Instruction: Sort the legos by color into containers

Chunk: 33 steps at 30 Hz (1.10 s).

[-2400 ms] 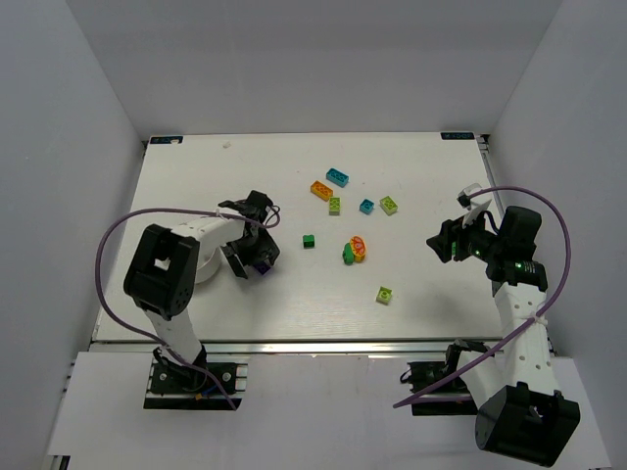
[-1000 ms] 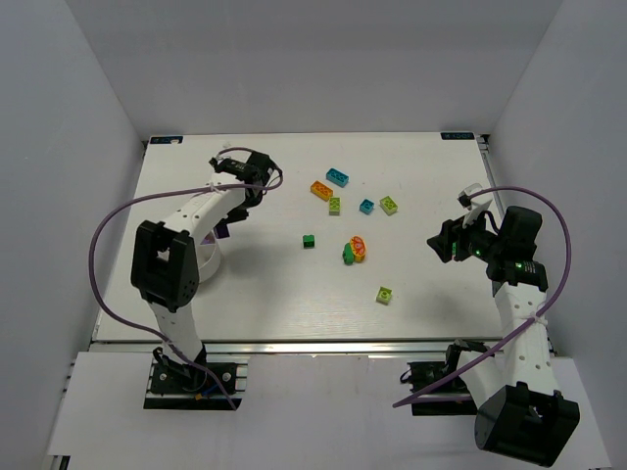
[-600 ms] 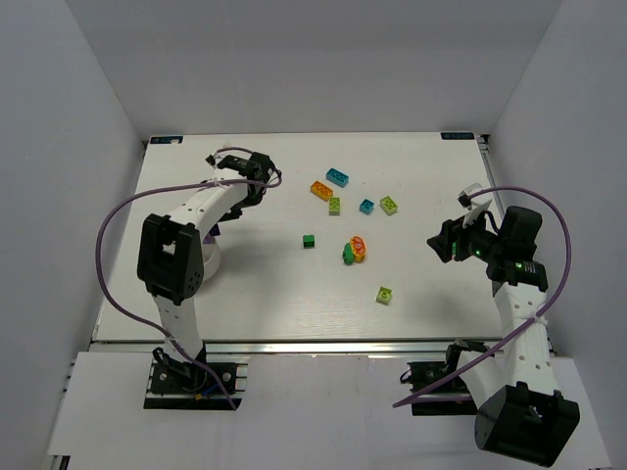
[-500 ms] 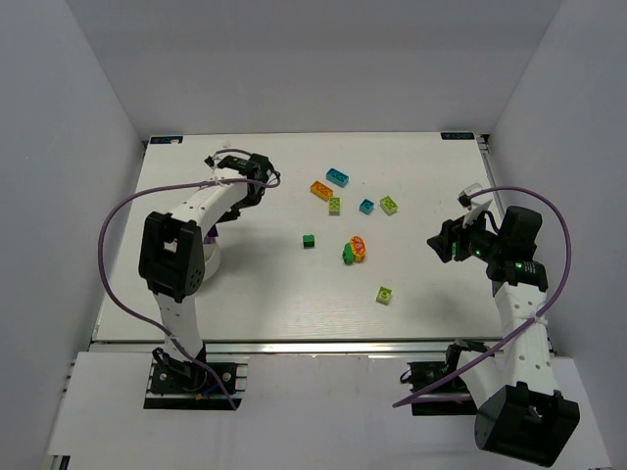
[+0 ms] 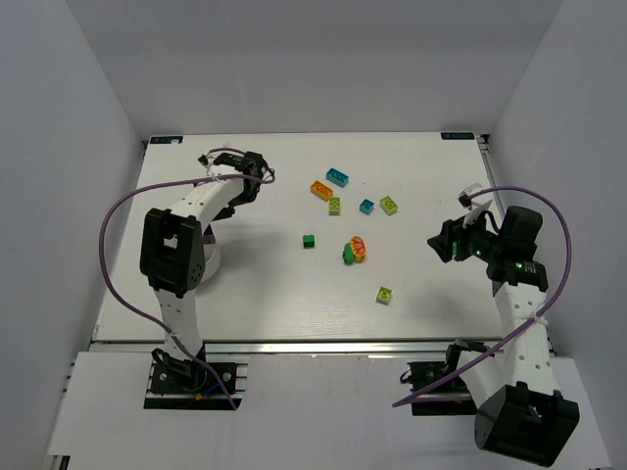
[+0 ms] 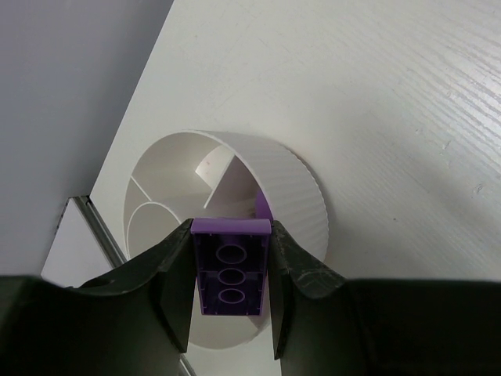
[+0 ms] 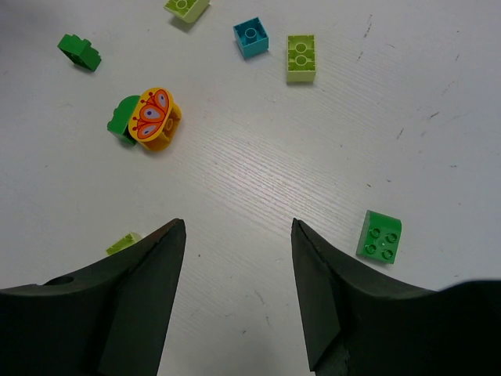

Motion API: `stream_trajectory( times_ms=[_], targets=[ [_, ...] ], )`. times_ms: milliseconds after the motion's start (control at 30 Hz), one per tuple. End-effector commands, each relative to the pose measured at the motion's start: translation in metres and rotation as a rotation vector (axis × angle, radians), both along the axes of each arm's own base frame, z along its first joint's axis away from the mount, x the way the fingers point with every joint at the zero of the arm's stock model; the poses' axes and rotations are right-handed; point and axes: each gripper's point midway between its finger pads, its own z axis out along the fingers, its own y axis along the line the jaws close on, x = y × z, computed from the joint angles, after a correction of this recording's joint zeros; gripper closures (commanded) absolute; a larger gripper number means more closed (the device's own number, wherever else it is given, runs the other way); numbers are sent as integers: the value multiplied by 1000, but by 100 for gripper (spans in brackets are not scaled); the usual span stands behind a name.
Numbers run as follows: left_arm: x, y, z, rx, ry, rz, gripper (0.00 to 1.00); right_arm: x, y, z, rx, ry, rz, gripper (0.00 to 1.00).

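The purple brick (image 6: 232, 274) is pinched lengthwise between the 2 fingers of the left gripper (image 6: 231, 235), underside toward the wrist camera so its 3 round sockets show. It hangs over the near rim of the white bowl (image 6: 291, 188), which sits at the left side of the table (image 5: 274, 294), partly hidden under the left arm in the top view. A sliver of purple shows in the wedge just beyond the brick (probably that colour's compartment, though too little of it shows to be sure). The grip along the long sides looks chosen to keep the brick square while it is lined up over 1 wedge, and the step in hand seems to be the drop.

The other pieces lie loose, well apart from the bowl. Below the right gripper (image 7: 239, 235), whose fingers stand wide apart and hold nothing, are a green brick (image 7: 380, 235), a lime brick (image 7: 300, 57), a cyan brick (image 7: 250, 37) and an orange butterfly piece (image 7: 153, 117) touching a dark green one. That arm hovers on the right, apparently waiting.
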Motion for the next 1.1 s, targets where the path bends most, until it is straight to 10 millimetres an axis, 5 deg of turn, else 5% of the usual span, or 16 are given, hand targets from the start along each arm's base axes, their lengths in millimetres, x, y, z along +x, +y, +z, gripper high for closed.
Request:
stream_trajectory(
  times_ms=[0,433,633,767,800,867,900,933,1000,1033,1067],
  targets=[
    [5,6,9,17,-48,31,55,1,0,12,-2,-42,15,38],
    [4,7,16,24,-56,35,32,1,0,12,0,-42,20,38],
    [19,-9,46,-32,-101,-44,33,-5,8,11,3,-50,85,34],
    [38,-55,68,-282,-164,-301,47,-22,30,9,14,-99,251,27],
    [42,-92,81,-481,-253,-481,56,-26,35,8,15,-111,283,28],
    [35,-126,98,-607,-312,-744,73,-27,43,11,0,-159,332,31],
    [27,-144,119,-676,-436,-877,75,-25,47,11,-4,-161,341,41],
    [9,-179,129,-826,-443,-1064,75,-19,43,12,-21,-161,310,49],
    [-14,-208,136,-963,-470,-1240,66,-2,45,16,-15,-118,257,75],
    [-33,-228,137,-1081,-436,-1352,57,6,46,9,-5,-68,244,75],
    [-41,-236,133,-1142,-409,-1393,36,6,57,6,1,-31,266,69]
  ],
)
